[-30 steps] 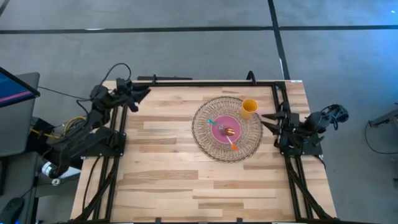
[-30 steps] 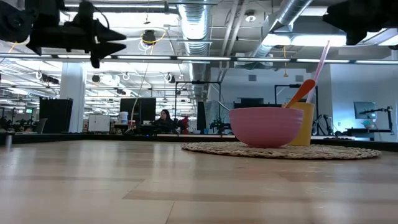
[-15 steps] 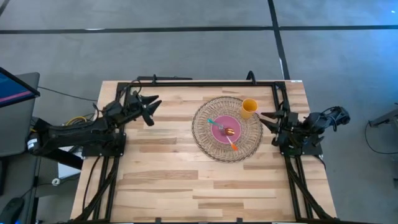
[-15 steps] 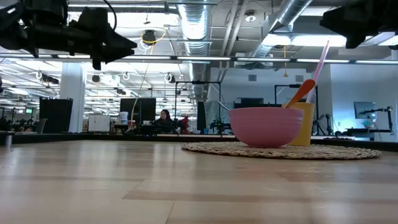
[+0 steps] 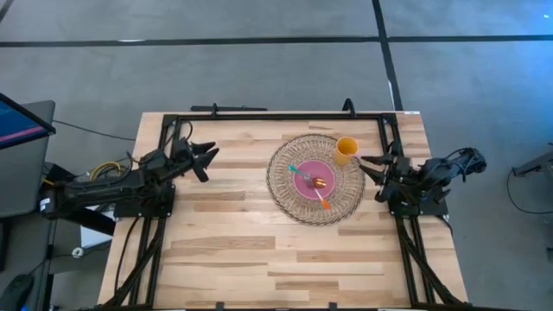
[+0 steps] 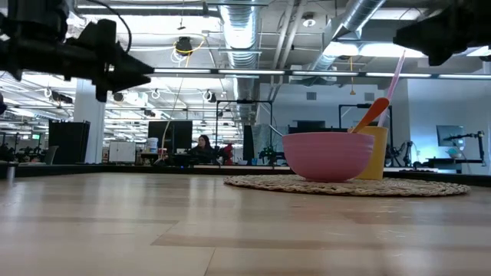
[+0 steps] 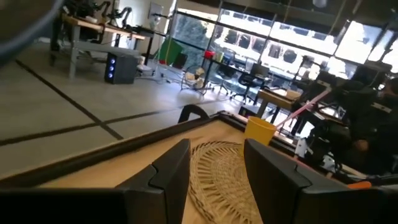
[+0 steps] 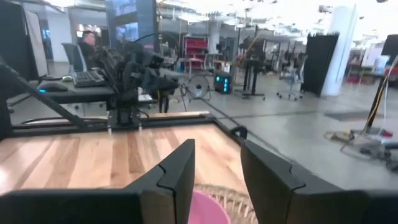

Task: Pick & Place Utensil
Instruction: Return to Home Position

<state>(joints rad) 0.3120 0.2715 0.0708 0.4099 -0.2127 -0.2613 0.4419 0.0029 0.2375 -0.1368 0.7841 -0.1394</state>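
Observation:
A pink bowl (image 5: 313, 180) stands on a round woven mat (image 5: 285, 192) at the table's far right. An orange spoon (image 5: 321, 192) lies in the bowl with its handle leaning over the rim (image 6: 372, 113), and a thin teal-and-pink utensil (image 5: 299, 172) lies in the bowl too. A yellow cup (image 5: 346, 150) stands on the mat's far right part. My left gripper (image 5: 210, 156) is open and empty above the table's far left, well left of the mat (image 7: 214, 152). My right gripper (image 5: 365, 166) is open and empty at the mat's right edge (image 8: 217, 152).
Black frame rails (image 5: 285, 113) run along the table's far, left and right sides. Bare wood fills the table's near half (image 5: 276, 259). A thin pink stick (image 6: 397, 73) shows above the cup. A person (image 6: 203, 146) sits in the room beyond.
My left gripper has swung out over the table from the far-left corner, first toward the mat, then toward the table's near edge, dropping a little. It has stayed open. The bowl, cup and utensils have not moved.

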